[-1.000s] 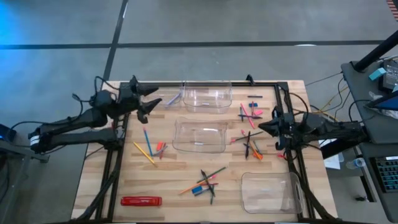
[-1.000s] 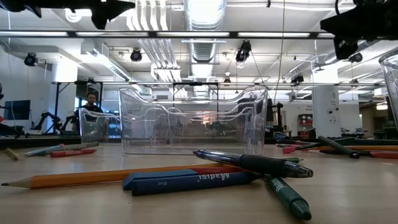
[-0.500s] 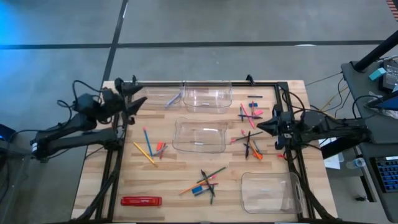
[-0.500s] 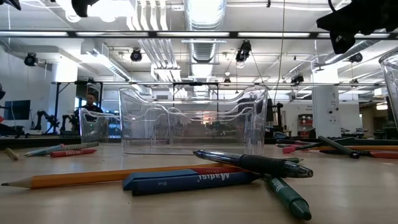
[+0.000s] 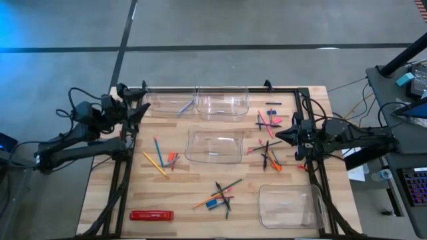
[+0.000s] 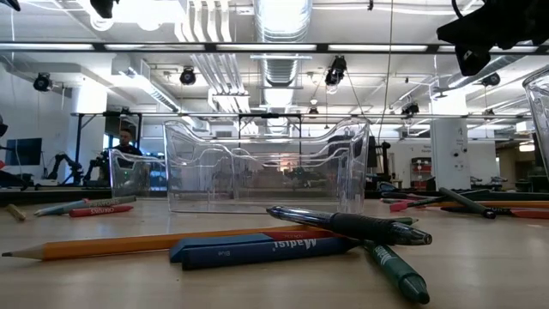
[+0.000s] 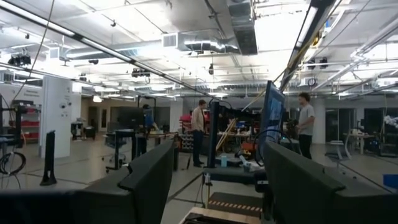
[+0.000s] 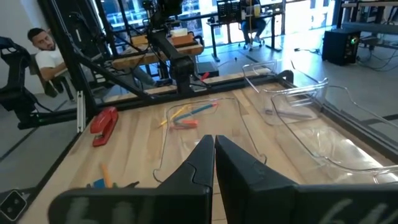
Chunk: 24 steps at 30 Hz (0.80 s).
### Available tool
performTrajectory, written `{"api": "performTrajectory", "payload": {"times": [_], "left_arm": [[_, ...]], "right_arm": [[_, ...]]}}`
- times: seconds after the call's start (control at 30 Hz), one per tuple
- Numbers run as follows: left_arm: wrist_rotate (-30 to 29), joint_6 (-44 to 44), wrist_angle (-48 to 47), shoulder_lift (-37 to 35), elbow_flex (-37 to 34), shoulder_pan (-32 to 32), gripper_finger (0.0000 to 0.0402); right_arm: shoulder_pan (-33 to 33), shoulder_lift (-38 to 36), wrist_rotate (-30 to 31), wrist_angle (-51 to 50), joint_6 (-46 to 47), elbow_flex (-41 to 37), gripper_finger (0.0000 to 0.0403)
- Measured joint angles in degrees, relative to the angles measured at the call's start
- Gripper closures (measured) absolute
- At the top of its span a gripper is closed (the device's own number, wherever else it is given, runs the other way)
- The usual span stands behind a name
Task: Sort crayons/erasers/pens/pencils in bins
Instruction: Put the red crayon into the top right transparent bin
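Crayons, erasers, pens and pencils lie scattered on the wooden table point(image 5: 180, 193), few sorted, I judge. Clear rectangular plastic bins point(image 5: 214, 146) look mostly empty; one far-left bin point(image 5: 175, 104) holds a stick or two. Left hand point(image 5: 138, 109), fingers spread, hangs empty at the far-left edge; right hand point(image 5: 283, 137), clenched on nothing, waits right. Next: reach a loose stick.

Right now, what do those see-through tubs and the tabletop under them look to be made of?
The bins look like clear, glossy plastic: the planks show through them and their rims catch bright highlights. The table looks like pale wood in glued strips, matte, with visible grain lines; it could be a laminate, though. The frame around it appears to be black-painted metal.
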Motion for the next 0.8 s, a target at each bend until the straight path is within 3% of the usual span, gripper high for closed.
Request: {"api": "performTrajectory", "payload": {"times": [0.63, 0.8], "left_arm": [[0.01, -0.01, 0.03, 0.12, -0.02, 0.02, 0.0169], [0.01, 0.00, 0.01, 0.08, -0.02, 0.02, 0.0169]], "right_arm": [[0.00, 0.02, 0.39, 0.00, -1.61, -0.06, 0.0394], [-0.05, 1.45, 5.03, 0.03, -1.02, -0.11, 0.0394]]}}
